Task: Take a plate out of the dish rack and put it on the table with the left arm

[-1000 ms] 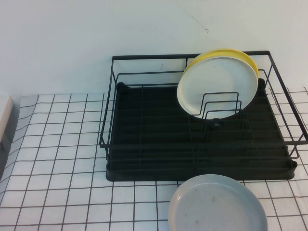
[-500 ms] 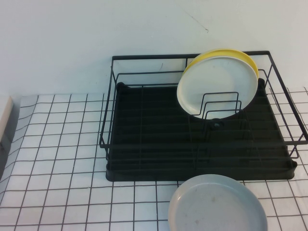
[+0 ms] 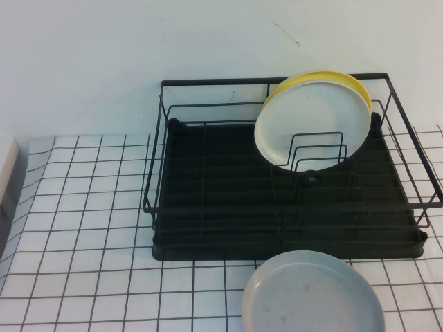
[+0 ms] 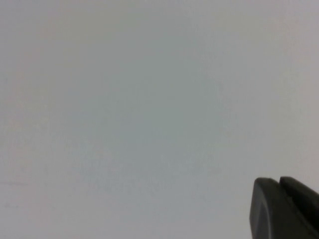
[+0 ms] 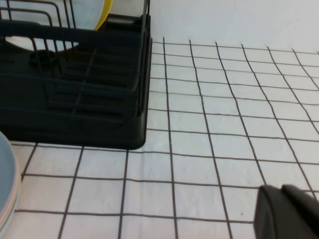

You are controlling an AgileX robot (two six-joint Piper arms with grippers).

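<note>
- From the high view I see the rack (image 3: 291,173) sitting on the gridded surface (image 3: 83,228), up against the pale back wall (image 3: 138,48).
- The white plate (image 3: 311,124) stands on edge in the rack's far right part, leaning back, its lower rim behind the upright wire dividers (image 3: 317,152).
- Directly behind it and touching it is the yellow plate (image 3: 322,76); only its upper rim shows above the white one.
- A grey plate (image 3: 311,294) lies flat on the surface just in front of the rack, on the right half, partly cut off by the edge of the high view.
- Neither arm appears in the high view.
- My left tool (image 4: 285,209) shows only as a dark tip in its wrist view, with nothing but blank pale wall in front of it; its fingers are together and hold nothing.
- My right tool (image 5: 286,211) is a dark tip low over the surface, near the rack's corner, to the right of the rack; its fingers are together and hold nothing.
- The right wrist view also catches the grey plate's rim (image 5: 7,184) beside the rack.
</note>
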